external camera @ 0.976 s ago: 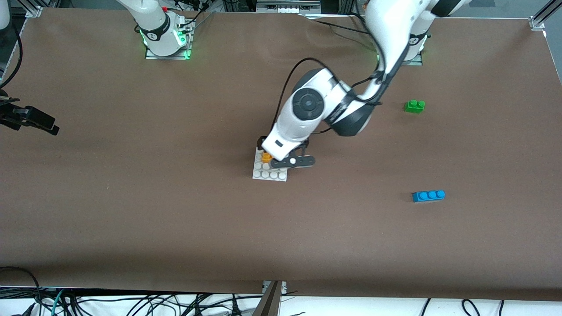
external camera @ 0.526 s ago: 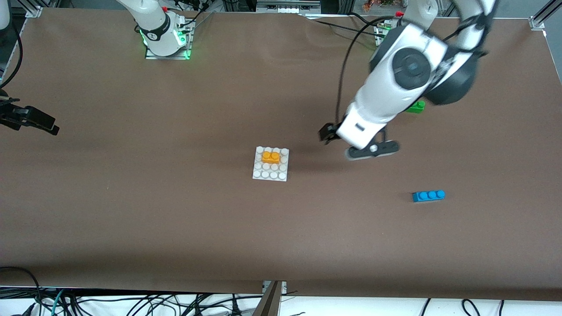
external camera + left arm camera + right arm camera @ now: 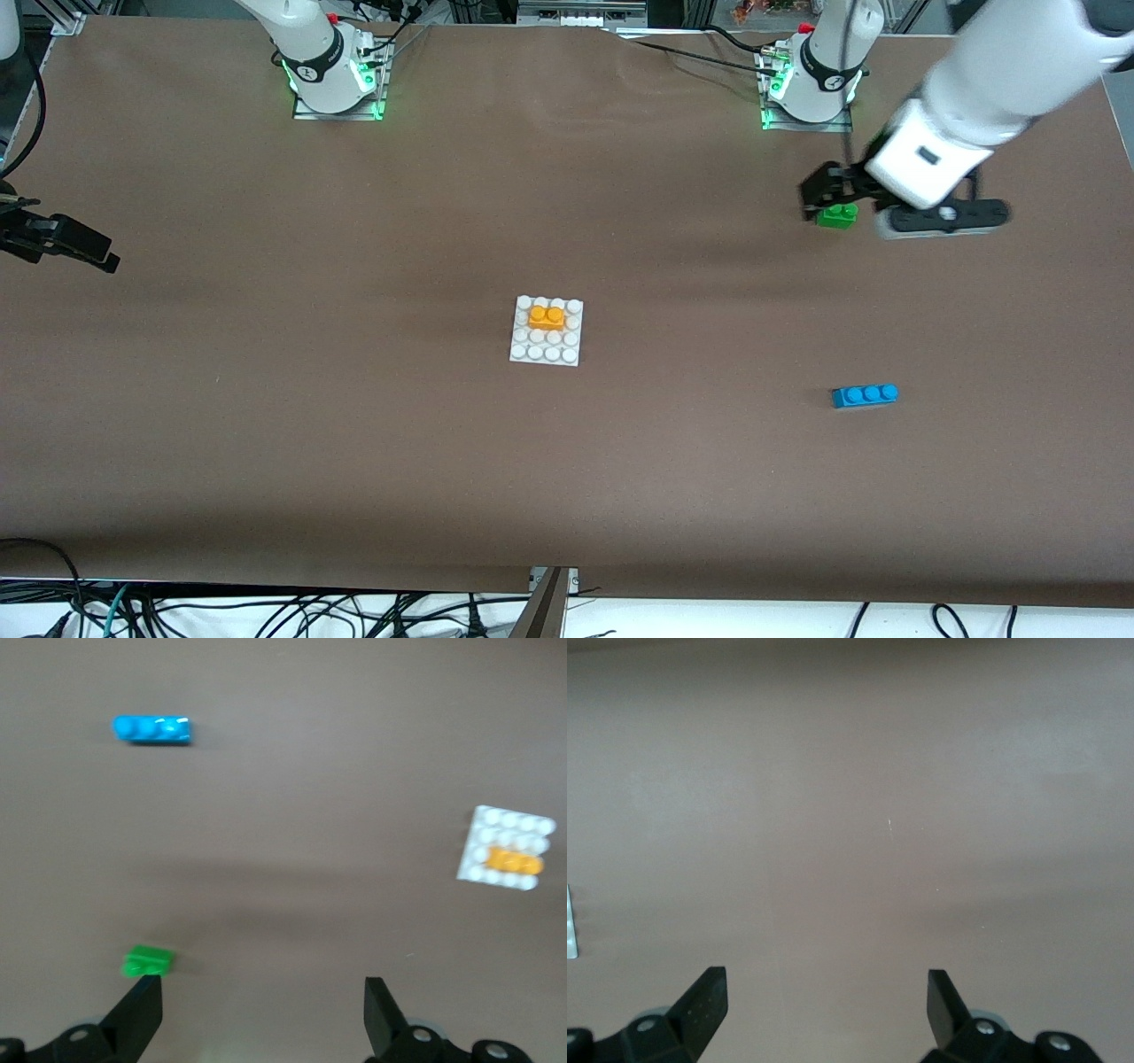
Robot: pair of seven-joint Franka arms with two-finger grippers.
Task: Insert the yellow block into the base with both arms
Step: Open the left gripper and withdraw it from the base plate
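On the brown table (image 3: 266,399), in the front view, the base (image 3: 546,344) lay near the middle, with the yellow block (image 3: 547,316) seated on its studs in the second row from the edge toward the robots' bases. Relative to the base, a blue brick (image 3: 865,395) lay toward the left arm's end of the table and slightly nearer the front camera, while a green brick (image 3: 836,215) lay toward that same end but farther from the camera. The left gripper (image 3: 828,197) hung in the air over the green brick, well apart from the base and holding nothing. The right gripper (image 3: 62,241) waited at the right arm's end of the table, well apart from the base. From the left wrist view, the left gripper (image 3: 263,1014) had its fingers spread wide and empty above bare table, with the green brick (image 3: 147,961) just beside one fingertip, the blue brick (image 3: 151,728) well apart, and the base (image 3: 506,828) carrying the yellow block (image 3: 515,861). From the right wrist view, the right gripper (image 3: 827,1005) likewise stood with fingers wide and empty over bare table.
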